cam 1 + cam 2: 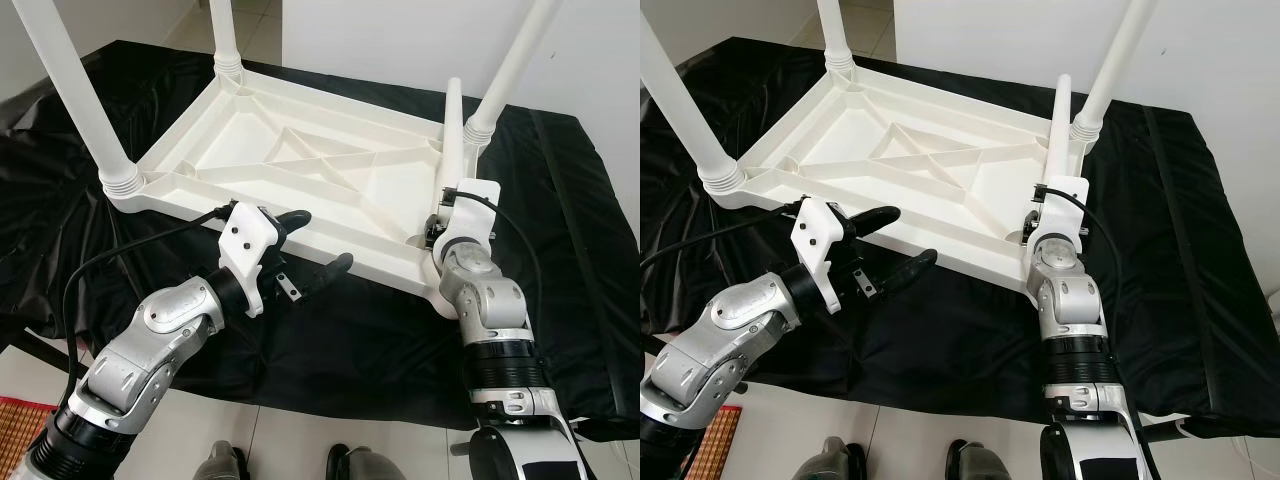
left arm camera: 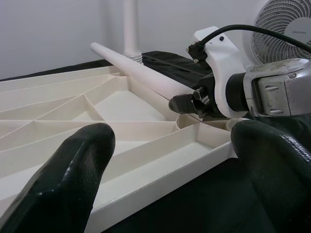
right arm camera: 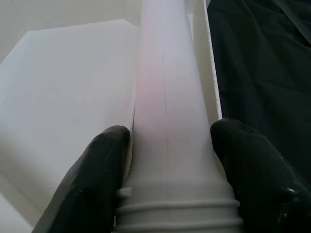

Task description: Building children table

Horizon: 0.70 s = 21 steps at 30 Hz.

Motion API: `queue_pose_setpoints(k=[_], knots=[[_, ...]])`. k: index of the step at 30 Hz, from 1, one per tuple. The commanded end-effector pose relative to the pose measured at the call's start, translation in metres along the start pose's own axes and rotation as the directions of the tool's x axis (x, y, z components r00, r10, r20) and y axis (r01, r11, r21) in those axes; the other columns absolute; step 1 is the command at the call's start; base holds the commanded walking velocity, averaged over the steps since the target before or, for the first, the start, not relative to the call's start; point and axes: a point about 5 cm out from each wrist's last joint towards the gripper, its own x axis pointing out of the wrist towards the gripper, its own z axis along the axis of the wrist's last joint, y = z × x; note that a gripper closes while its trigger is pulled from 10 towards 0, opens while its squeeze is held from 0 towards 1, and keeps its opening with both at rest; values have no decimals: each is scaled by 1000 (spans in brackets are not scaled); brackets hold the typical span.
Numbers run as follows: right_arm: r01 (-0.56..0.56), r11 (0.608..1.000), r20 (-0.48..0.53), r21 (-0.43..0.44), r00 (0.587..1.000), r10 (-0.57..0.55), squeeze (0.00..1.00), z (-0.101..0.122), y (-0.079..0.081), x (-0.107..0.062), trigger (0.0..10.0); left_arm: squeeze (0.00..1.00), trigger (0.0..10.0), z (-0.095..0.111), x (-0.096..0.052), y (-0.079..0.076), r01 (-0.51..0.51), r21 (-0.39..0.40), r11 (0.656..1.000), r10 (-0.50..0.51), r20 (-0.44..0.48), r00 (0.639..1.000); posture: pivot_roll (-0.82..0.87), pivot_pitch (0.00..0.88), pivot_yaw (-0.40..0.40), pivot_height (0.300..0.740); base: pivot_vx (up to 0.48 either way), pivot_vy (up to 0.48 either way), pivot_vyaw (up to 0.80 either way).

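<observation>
Nearest me, my left end effector (image 1: 305,247) hovers wide open beside the upturned white plastic children's table (image 1: 300,160); my right end effector (image 3: 170,170) clamps its loose tapered leg (image 1: 453,140), which might cross-thread if tilted.

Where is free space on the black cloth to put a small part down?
The cloth is bare right of the table top, out to its right edge. A narrower strip lies bare along its near edge, between the two arms. It is crowded at the near right corner, where the right gripper holds the loose leg.
</observation>
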Motion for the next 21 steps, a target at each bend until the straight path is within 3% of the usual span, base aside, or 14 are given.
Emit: queue_pose_setpoints(k=[1, 2, 3, 4, 5, 6, 7, 11, 21], knots=[[19, 1000, -42, -10, 999, -19, 0, -11, -3, 1, 9843, 0, 10000, -1, 1, -6, 109, 7, 994, -109, 1, 994, 36, 151, -48, 740, 0, 0, 0], [16, 1000, -26, 2, 1000, -16, 0, -8, -2, 1, 3608, 0, 10000, -1, 1, -6, 109, 8, 994, -109, 1, 994, 36, 151, -48, 740, 0, 0, 0], [16, 1000, -26, 2, 1000, -16, 0, -8, -2, 1, 3608, 0, 10000, -1, 1, -6, 109, 8, 994, -109, 1, 994, 36, 151, -48, 740, 0, 0, 0], [11, 999, 13, 34, 1000, -12, 0, -2, -2, -2, 0, 0, 10000, 0, 1, -6, 108, 9, 994, -108, 2, 994, 36, 151, -48, 740, 0, 0, 0], [11, 999, 13, 34, 1000, -12, 0, -2, -2, -2, 0, 0, 10000, 0, 1, -6, 108, 9, 994, -108, 2, 994, 36, 151, -48, 740, 0, 0, 0], [-7, 996, 65, 87, 998, 1, 0, 6, -1, -4, 10000, 0, 10000, 0, 1, -6, 108, 7, 994, -108, 4, 994, 36, 151, -48, 740, 0, 0, 0], [-43, 988, 118, 146, 993, 26, 0, 12, -2, -7, 10000, 0, 10000, 0, 1, -6, 108, 7, 994, -108, 4, 994, 37, 153, -47, 740, 0, 0, 0], [-84, 967, 193, 240, 980, 37, 0, 21, -8, -10, 10000, 0, 10000, 0, 1, -6, 109, 7, 994, -109, 3, 994, 37, 153, -47, 740, 0, 0, 0], [-137, 948, 259, 286, 964, 61, 0, 32, -12, -13, 10000, 0, 10000, 0, 1, -6, 108, 3, 994, -108, 4, 994, 34, 161, -43, 740, 0, 0, 0]])
